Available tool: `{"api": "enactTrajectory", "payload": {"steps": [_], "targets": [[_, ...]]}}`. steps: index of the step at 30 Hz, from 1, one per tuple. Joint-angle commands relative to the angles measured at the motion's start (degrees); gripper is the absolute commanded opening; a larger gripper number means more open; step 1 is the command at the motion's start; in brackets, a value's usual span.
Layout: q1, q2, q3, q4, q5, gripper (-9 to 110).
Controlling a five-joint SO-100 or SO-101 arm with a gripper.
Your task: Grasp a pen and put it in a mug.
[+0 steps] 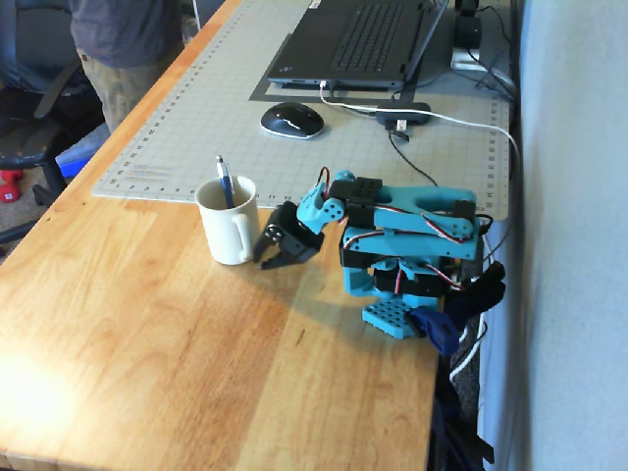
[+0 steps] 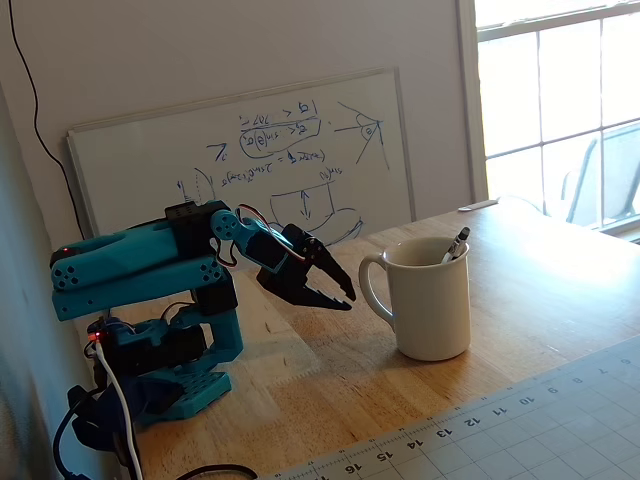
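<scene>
The cream-white mug [image 1: 232,228] stands on the wooden table, handle towards the arm; it also shows in the other fixed view [image 2: 432,305]. The dark blue pen [image 1: 225,181] stands inside the mug and leans on its rim, its silver end sticking out above [image 2: 457,243]. My gripper [image 1: 269,259] hangs just above the table beside the mug's handle, apart from it, on the folded blue arm. In the side-on fixed view the gripper [image 2: 340,299] points down towards the mug. Its jaws are together and hold nothing.
A grey cutting mat [image 1: 196,108] lies behind the mug, with a black mouse [image 1: 291,120], a laptop [image 1: 353,39] and cables on it. A whiteboard [image 2: 250,150] leans on the wall. The arm's base [image 1: 397,316] sits at the table's right edge. A person stands at the far left.
</scene>
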State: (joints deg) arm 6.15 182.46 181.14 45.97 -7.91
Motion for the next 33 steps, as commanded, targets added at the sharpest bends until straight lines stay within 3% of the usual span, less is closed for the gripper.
{"api": "enactTrajectory", "payload": {"steps": [1, 6, 33], "targets": [[0.4, 5.7, -1.2, 11.5, 0.1, 3], [0.2, 9.8, -1.3, 21.7, 0.2, 3], [-0.1, 9.4, -1.2, 20.3, 0.2, 2]]}}
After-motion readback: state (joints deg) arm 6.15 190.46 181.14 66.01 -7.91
